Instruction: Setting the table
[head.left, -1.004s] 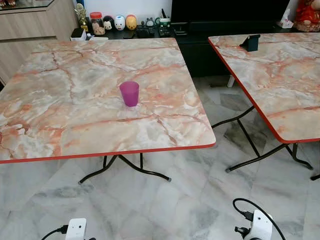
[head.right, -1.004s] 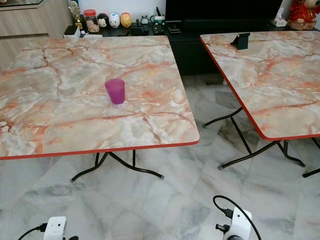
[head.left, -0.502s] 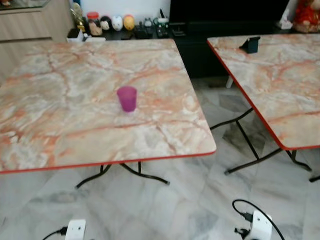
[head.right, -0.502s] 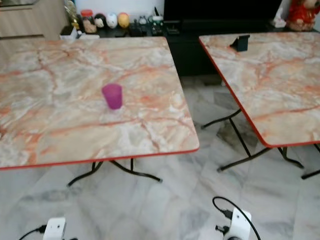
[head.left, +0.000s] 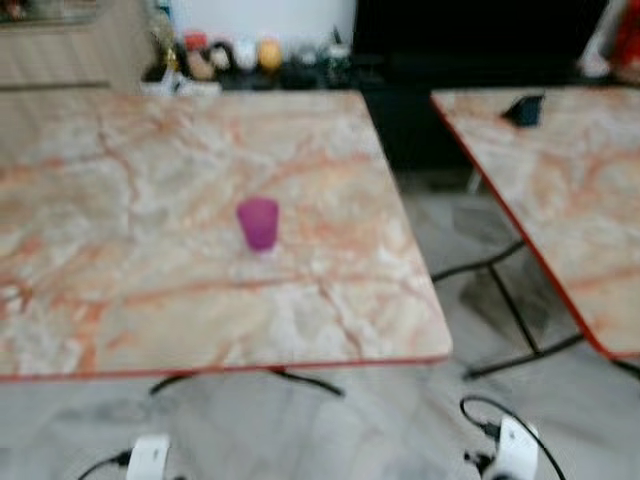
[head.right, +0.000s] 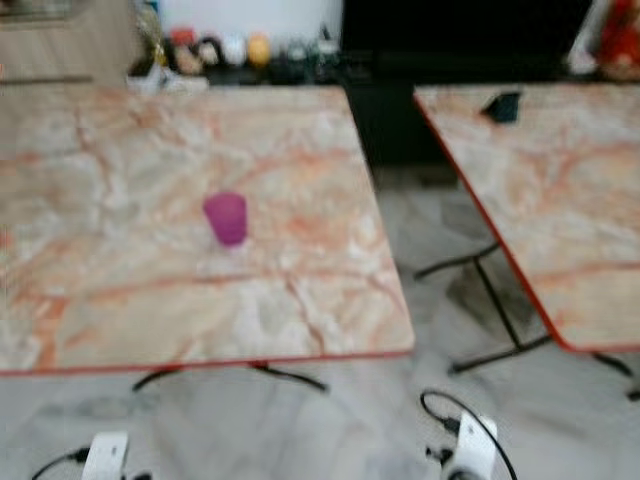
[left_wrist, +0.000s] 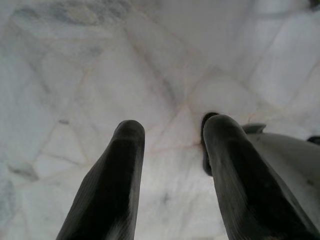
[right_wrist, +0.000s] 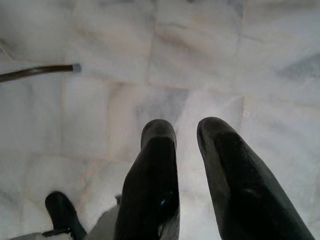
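Observation:
A purple cup (head.left: 259, 222) stands upright near the middle of the marble-patterned table (head.left: 150, 310) with a red edge, straight ahead of me. My left gripper (left_wrist: 170, 132) hangs low over the marble floor, open, with nothing between its fingers. My right gripper (right_wrist: 186, 131) also hangs over the floor, its fingers a little apart and empty. Both white wrist units (head.left: 150, 458) (head.left: 515, 450) show at the bottom of the eye views, below the table's near edge. The picture is blurred.
A second marble table (head.left: 560, 200) stands to the right with a dark object (head.left: 523, 108) on it. A floor gap with black folding legs (head.left: 510, 300) runs between the tables. A dark cabinet with small figurines (head.left: 235, 55) lines the back wall.
The whole picture has shifted and blurred, so the camera has moved; the table's near edge sits lower in view. The purple cup stays where it was on the table.

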